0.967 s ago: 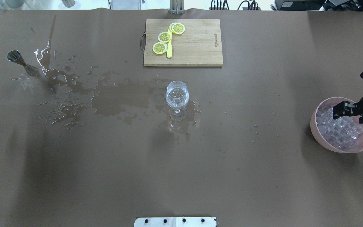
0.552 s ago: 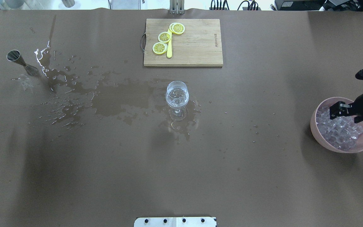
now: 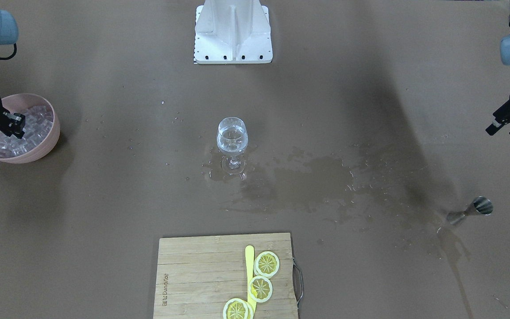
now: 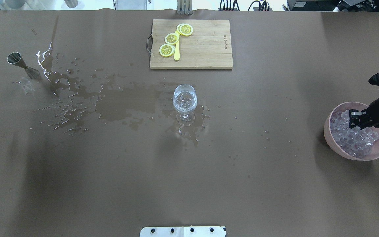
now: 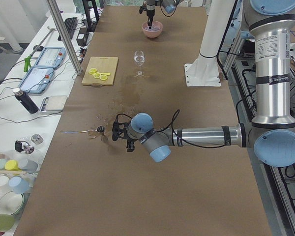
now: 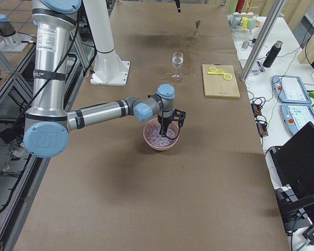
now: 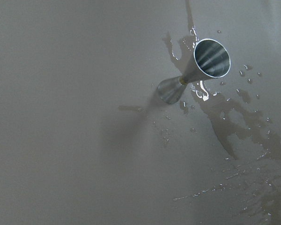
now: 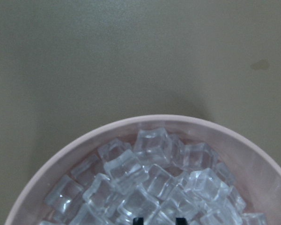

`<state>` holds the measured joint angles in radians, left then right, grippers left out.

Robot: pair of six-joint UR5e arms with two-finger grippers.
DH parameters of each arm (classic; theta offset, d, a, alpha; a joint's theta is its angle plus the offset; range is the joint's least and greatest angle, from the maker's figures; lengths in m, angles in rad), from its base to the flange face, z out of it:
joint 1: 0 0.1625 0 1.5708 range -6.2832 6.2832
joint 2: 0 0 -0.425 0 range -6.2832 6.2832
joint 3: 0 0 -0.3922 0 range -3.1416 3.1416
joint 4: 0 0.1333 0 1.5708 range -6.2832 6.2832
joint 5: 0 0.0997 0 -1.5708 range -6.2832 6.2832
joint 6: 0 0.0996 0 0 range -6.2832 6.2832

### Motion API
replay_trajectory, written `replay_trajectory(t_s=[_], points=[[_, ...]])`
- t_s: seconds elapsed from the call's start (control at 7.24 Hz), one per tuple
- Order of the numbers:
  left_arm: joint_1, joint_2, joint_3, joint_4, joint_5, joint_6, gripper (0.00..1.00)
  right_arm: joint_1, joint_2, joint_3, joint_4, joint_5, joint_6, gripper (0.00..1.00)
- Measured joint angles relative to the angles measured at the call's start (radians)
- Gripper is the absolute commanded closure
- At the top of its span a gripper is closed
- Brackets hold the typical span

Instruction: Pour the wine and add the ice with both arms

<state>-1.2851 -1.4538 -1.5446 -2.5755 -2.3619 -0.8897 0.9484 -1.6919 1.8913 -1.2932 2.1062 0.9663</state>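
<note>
Currently the ice pick-up is judged to be the step in hand. The right gripper (image 4: 353, 119) is held low over the pink bowl (image 4: 326, 133), jaws partly closed, an ice cube most likely clamped. In the right wrist view the fingertips (image 8: 138, 220) are seen just above the ice (image 8: 131, 183), w/ a gap btw. them.

For a clean pick, one cube on top of the heap should be straddled. The jaws should be set on flat faces, not corners, and closed gently, as wet glassy cubes are prob. easily squeezed out. The bowl wall should be avoided so the bowl isn't dragged.

A small amt of wine (image 4: 184, 104) is found in the wine glass (image 4: 185, 91), mid-table, well apart from the bowl. A spill (image 4: 123, 105) is spread from the glass foot towards the jigger (image 7: 196, 70), which is standing upright.

The left gripper (image 3: 505, 128) is held above that end, jaws apart, empty. A cutting board (image 4: 206, 49) w/ lemon slices (image 4: 166, 50) is set beyond the glass, off the direct path. The thin-stemmed glass could be tipped if clipped on approach.
</note>
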Motion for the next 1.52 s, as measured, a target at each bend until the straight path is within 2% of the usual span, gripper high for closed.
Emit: replay_trajectory(t_s=[0.41,0.69,0.83,1.1,1.38,1.52], points=[[0.0,0.001,-0.001,-0.003,0.002,-0.004,0.03,0.001,0.004,0.088,-0.016,0.008,0.0,1.0],[0.0,0.003,0.001,-0.012,-0.002,-0.005,0.03,0.001,0.081,0.141,-0.055,0.014,0.014,1.0],[0.0,0.007,0.001,-0.014,-0.005,-0.005,0.03,-0.004,0.182,0.147,-0.123,0.014,0.052,1.0],[0.0,0.013,0.01,-0.015,-0.008,-0.007,0.03,-0.058,0.491,0.141,-0.365,-0.006,0.203,1.0],[0.001,0.015,0.026,-0.015,-0.009,-0.006,0.03,-0.156,0.726,0.091,-0.46,-0.082,0.407,1.0],[0.0,0.015,0.029,-0.015,-0.009,-0.006,0.03,-0.202,0.845,0.018,-0.468,-0.12,0.502,1.0]])
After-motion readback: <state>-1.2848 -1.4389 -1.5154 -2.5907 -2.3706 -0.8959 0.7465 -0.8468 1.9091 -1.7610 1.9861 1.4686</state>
